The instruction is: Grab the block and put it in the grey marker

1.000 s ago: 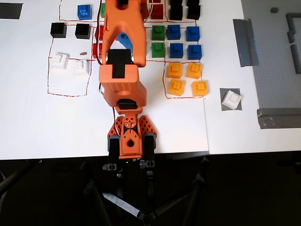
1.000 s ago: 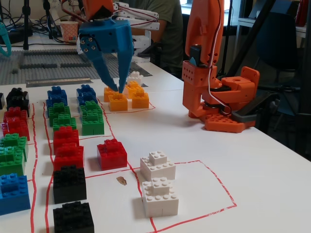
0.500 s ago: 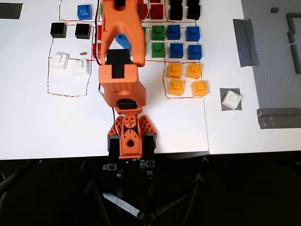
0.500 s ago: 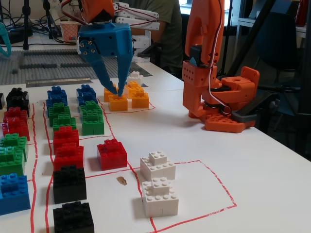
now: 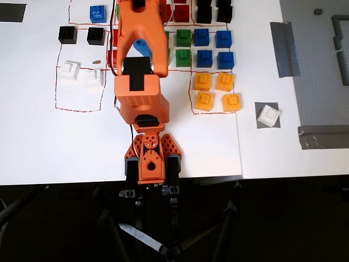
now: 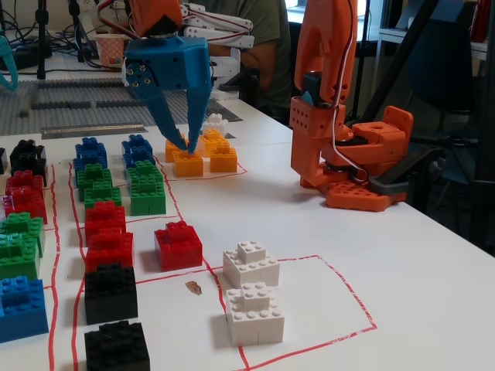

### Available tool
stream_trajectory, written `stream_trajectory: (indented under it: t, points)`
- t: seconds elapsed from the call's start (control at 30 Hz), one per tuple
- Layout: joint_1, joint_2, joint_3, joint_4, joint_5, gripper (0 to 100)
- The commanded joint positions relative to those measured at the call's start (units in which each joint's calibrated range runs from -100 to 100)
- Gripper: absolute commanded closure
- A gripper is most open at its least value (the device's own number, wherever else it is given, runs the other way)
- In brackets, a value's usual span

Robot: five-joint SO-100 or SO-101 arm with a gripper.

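White tabletop point(image 5: 180, 147) fills most of the overhead view, marked with thin red outlines into bays and ending in a dark drop along the near edge, where the orange arm's base point(image 5: 150, 158) is clamped. In the fixed view the blue gripper point(image 6: 182, 143) hangs low over the table with its two fingers closed together and nothing between them, tips pointing down toward the yellow cubes point(image 6: 203, 157). In that view, blue cubes point(image 6: 108, 151), green cubes point(image 6: 116, 185) and red cubes point(image 6: 108, 232) run in rows below and toward the camera from the fingers, packed closely with narrow lanes between them. Two white cubes point(image 6: 251, 290) sit nearer the camera inside a red-lined bay that has bare table around them, beside black cubes point(image 6: 112, 317). Seen from overhead, the block point(image 5: 269, 115) rests on the grey marker point(image 5: 259, 124), slightly skewed so that grey shows at the patch's corners. It lies well apart from the arm, past the yellow group and beyond a seam in the table covering. Bare white surface surrounds the patch on the side toward the arm, while a long grey tape strip point(image 5: 323, 137) and a grey studded baseplate point(image 5: 322, 65) lie on its far side.
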Motion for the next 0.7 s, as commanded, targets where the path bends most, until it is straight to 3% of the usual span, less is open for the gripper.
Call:
stream_trajectory:
  t: [0.0, 0.67]
  points:
    - [-2.1, -3.8, -3.7, -0.8, -0.6, 100]
    - [-2.9, -3.4, -4.1, -0.8, -0.8, 100]
